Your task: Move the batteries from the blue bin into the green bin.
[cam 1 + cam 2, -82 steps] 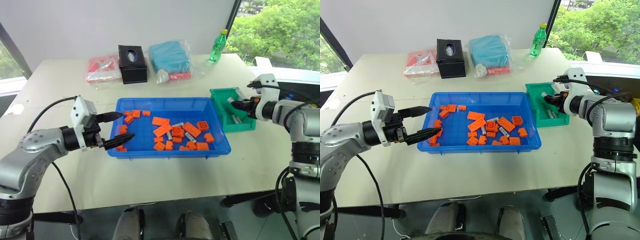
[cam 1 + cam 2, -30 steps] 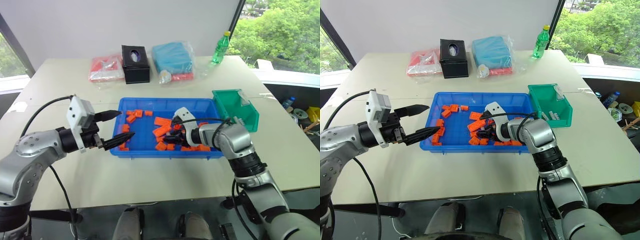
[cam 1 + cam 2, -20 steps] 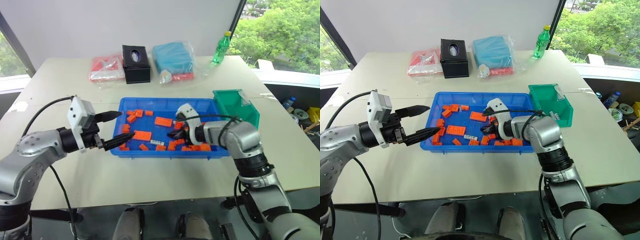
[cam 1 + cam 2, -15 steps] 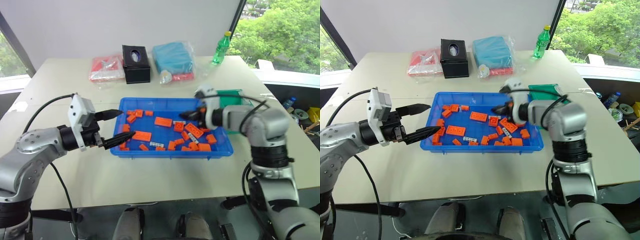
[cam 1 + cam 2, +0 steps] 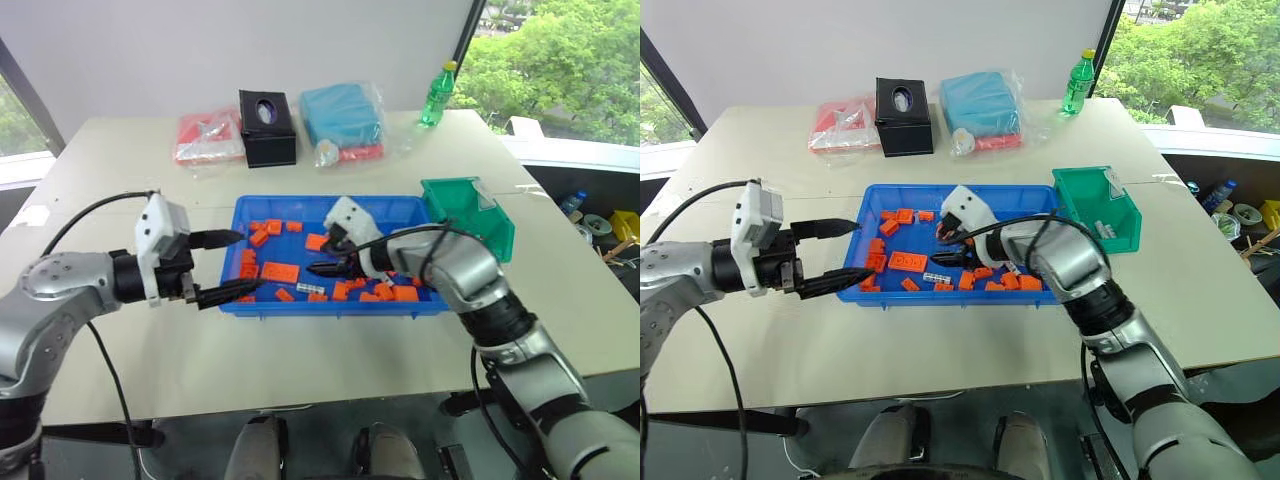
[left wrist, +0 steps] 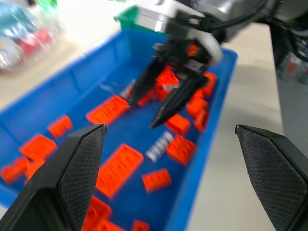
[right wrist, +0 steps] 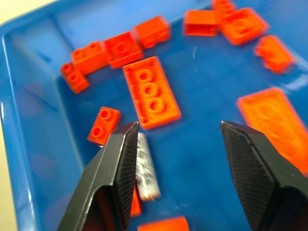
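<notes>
Now right tool [image 5: 322,264] spread, empty, angled down over battery [image 7: 147,168]; left tool [image 5: 235,265] spread.

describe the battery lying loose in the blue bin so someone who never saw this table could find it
Start at the big blue bin in the middle of the table. Near its front edge, just ahead of the right end effector, lies a battery. It is a small silver-grey cylinder with dark marks, while everything around it is a flat orange brick.

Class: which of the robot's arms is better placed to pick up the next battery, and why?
Right. The right gripper hovers open inside the blue bin, just above a battery; the left gripper waits at the bin's left end.
</notes>
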